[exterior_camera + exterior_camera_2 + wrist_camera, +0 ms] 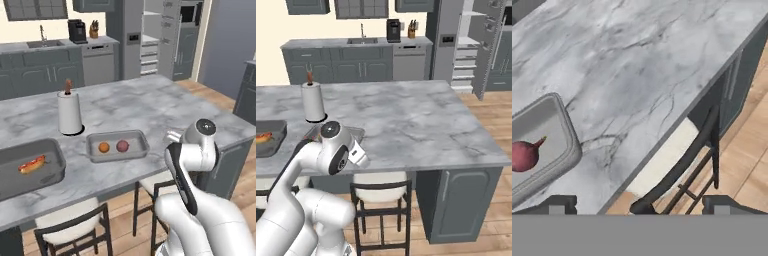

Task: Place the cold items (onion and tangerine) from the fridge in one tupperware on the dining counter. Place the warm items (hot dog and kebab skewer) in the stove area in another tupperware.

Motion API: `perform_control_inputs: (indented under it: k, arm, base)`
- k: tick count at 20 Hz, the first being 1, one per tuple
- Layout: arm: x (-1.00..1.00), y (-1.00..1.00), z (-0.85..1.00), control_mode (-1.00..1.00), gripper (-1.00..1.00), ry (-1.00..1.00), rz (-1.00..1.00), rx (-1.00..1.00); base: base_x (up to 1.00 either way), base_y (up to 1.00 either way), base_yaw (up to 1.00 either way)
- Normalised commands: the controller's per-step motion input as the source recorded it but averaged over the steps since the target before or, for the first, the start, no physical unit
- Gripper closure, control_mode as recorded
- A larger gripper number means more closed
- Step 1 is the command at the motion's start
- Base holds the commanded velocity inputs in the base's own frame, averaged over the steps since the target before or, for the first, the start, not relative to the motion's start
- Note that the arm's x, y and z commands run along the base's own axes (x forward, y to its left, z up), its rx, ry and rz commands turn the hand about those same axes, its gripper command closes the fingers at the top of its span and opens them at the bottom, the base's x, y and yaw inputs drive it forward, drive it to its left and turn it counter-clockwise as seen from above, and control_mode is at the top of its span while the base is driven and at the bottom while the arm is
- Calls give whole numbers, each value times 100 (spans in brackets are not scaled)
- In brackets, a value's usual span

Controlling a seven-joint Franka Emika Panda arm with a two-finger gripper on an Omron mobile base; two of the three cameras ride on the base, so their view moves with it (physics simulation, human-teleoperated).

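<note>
Two containers: both sit on the marble surface (150, 102), largest thing here, an island with broad bare room toward 12 and 3 o'clock.
Fridge: (150, 40) stands at 12 o'clock beyond the island, door open, shelves showing; the cold items appear already taken out.
Arm: folded low at 5 o'clock off the near edge, over a stool (677, 170), clear of both containers.
Left tupperware (30, 172): at 9 o'clock on the near edge, holding the hot dog (32, 164); no kebab skewer seen in it, so the warm half looks unfinished.
Middle tupperware (117, 146): near the front edge, keeping the cold pair together.
Paper towel roll (69, 112): upright, just behind the middle tupperware.
Jaws: spread wide, holding nothing.
Tangerine (104, 147): beside the onion (122, 146), apart.
</note>
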Motion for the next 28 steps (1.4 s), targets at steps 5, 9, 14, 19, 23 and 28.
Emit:
perform_control_inputs:
  k: [5, 9, 14, 19, 23, 28]
  arm:
    - [0, 0, 0, 100, -100, 0, 0, 0]
    - [0, 0, 0, 100, -100, 0, 0, 0]
    - [0, 0, 0, 100, -100, 0, 0, 0]
    - [0, 0, 0, 100, -100, 0, 0, 0]
    - [0, 0, 0, 100, -100, 0, 0, 0]
    - [0, 0, 0, 100, -100, 0, 0, 0]
  base:
    - [7, -100, 9]
    - [1, -100, 12]
    - [0, -100, 5]
    - [0, -100, 0]
    - [0, -100, 0]
    - [1, -100, -12]
